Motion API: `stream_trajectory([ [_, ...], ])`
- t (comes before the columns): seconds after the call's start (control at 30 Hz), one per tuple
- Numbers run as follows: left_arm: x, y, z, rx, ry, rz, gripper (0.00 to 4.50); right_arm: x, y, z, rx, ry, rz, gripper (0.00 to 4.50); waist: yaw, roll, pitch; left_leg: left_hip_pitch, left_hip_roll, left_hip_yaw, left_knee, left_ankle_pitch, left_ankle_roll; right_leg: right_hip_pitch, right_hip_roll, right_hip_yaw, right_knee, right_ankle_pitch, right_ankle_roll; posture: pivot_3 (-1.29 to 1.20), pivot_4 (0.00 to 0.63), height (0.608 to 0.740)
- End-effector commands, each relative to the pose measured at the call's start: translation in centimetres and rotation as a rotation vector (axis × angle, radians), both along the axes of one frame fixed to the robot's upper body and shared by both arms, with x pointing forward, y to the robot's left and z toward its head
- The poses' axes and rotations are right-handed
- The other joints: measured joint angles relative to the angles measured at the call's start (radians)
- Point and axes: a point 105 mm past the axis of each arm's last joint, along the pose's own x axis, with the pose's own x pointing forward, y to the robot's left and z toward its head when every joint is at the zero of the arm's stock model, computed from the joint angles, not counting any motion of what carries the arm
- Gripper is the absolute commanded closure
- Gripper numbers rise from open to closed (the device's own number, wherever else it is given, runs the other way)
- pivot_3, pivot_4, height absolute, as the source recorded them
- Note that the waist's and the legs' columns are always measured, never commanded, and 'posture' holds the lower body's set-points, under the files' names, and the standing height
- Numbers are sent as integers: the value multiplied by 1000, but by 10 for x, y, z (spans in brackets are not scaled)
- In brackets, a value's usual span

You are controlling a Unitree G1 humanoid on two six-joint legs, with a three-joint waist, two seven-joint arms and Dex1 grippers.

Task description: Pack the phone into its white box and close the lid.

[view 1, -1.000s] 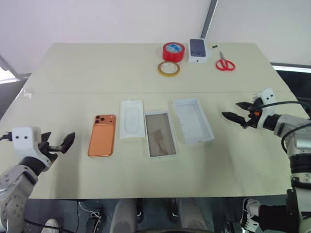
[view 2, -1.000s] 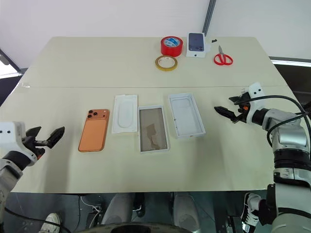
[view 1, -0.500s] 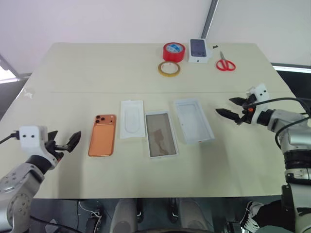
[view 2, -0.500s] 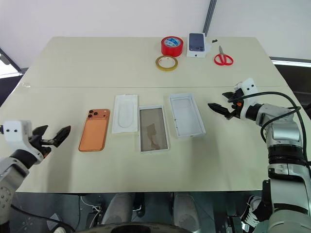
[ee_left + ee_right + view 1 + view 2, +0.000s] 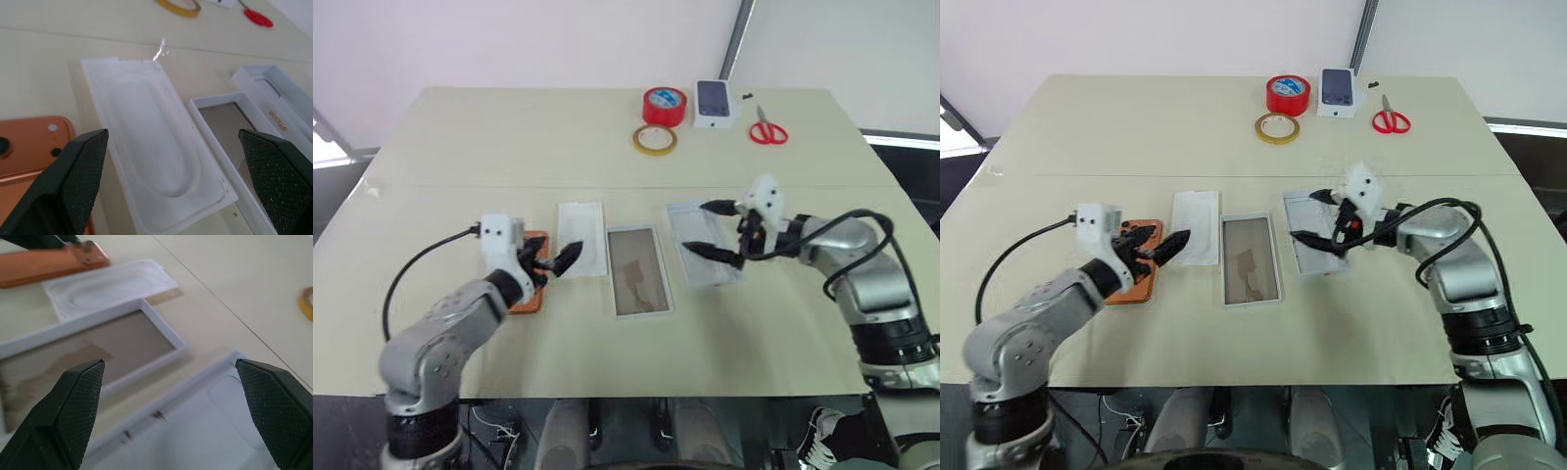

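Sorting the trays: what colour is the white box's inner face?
Tan-brown, inside a thin white rim; the white box shows it best in the right eye view.

Big cream-colored bench [image 5: 509,137] with a seam across the middle, plain white wall [image 5: 529,39] behind, grey post [image 5: 736,39], maybe a window frame.

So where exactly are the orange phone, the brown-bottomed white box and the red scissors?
orange phone [image 5: 29,142]: left wrist view, on its orange back, beside the lenses.
white box [image 5: 1250,257]: right eye view, on its tan-brown inner face.
red scissors [image 5: 1391,118]: right eye view, on the red handles.
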Motion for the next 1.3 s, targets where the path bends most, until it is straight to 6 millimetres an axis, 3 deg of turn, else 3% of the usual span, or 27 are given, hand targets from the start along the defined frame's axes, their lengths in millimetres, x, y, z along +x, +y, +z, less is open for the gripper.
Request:
stream_trajectory([
  [0.03,11,-3,0,-43,73,42,47,-9,9,9,23,-29,19,7,-1,0,0,0,0,0,0,0,0,0,0,0,0,0,0,0,150,740],
  [0.23,24,-4,6,-101,128,58,47,-17,13,1,1,-9,43,7,-2,-2,0,0,0,-1,0,0,0,0,1,0,0,0,0,0,150,740],
  [0.63,33,-7,-8,-79,286,55,47,-23,16,5,-4,-29,66,7,1,-2,0,0,0,-1,0,0,0,1,2,0,0,0,0,0,150,740],
  [0.87,37,-13,13,-157,207,30,47,-26,17,4,-11,-30,76,7,0,-2,0,0,0,-2,0,0,0,1,2,0,0,0,0,0,150,740],
  [1.3,36,-9,-2,-119,314,68,47,-32,22,7,-31,-36,126,7,0,-2,0,0,-1,-2,0,0,0,1,2,0,0,0,1,0,150,740],
])
